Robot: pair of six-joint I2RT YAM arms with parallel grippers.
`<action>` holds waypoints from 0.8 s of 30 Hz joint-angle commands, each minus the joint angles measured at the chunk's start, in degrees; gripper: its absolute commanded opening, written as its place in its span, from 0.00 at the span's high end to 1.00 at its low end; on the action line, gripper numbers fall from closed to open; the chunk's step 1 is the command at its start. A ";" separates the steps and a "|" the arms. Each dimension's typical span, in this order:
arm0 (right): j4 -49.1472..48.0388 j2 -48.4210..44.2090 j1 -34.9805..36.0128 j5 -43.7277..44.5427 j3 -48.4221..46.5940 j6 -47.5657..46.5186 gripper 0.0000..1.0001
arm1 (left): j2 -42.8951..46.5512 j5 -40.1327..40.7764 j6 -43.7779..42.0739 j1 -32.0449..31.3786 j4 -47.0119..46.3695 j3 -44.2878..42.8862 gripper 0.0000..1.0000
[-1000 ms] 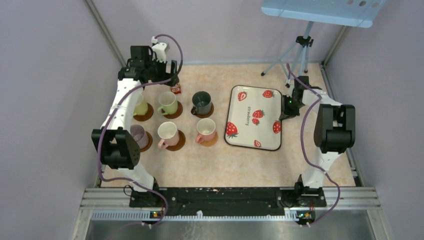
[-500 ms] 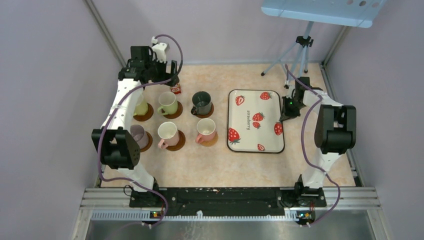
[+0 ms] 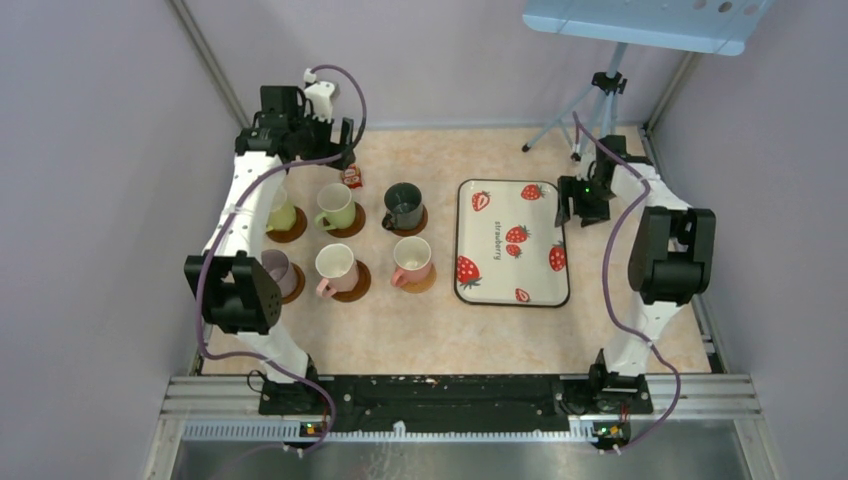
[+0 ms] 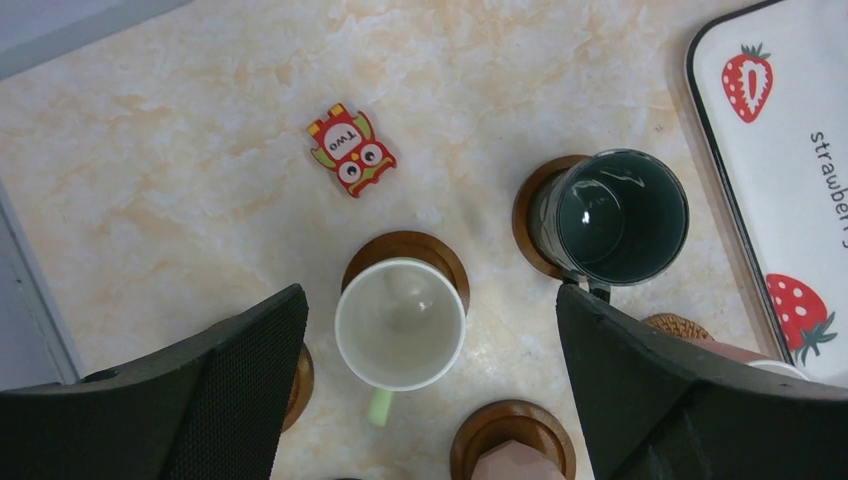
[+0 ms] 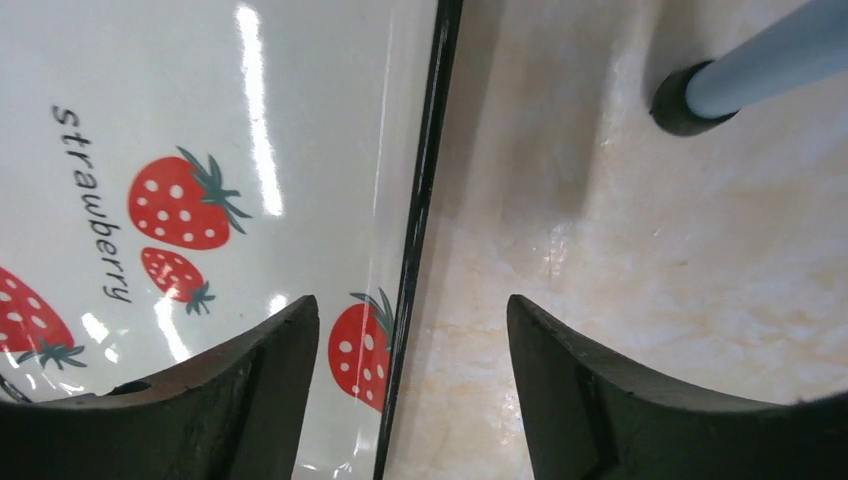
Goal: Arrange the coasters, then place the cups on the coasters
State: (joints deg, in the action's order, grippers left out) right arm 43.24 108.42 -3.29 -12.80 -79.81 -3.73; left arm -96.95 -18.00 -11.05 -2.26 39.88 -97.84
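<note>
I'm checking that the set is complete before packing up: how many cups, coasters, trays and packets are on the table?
Cups: 6
Coasters: 6
Strawberry tray: 1
Red packet: 1
Total: 14

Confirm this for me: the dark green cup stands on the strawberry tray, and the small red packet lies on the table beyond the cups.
Wrong on one point. The dark green cup stands on a brown coaster, left of the strawberry tray and clear of it, not on it. The top view shows this, and the left wrist view agrees. The red packet does lie beyond the cups.
</note>
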 commanded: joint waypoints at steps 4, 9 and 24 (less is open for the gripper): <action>4.43 -5.53 -0.31 -7.66 -8.58 -7.26 0.24 | -6.73 4.03 -4.25 0.02 9.76 -14.30 0.01; 3.74 -8.18 1.07 -12.86 -11.18 -8.55 0.19 | -10.18 3.21 -4.46 0.02 12.68 -17.80 0.01; -2.57 -10.92 9.57 -11.10 -9.50 -5.88 0.18 | -10.98 3.45 -3.36 -2.79 10.61 -13.29 0.01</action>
State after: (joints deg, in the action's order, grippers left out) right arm 43.33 100.44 6.81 -23.53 -88.51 -10.33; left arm -108.38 -15.35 -14.35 -4.08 51.51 -111.59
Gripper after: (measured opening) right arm 0.823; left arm 0.987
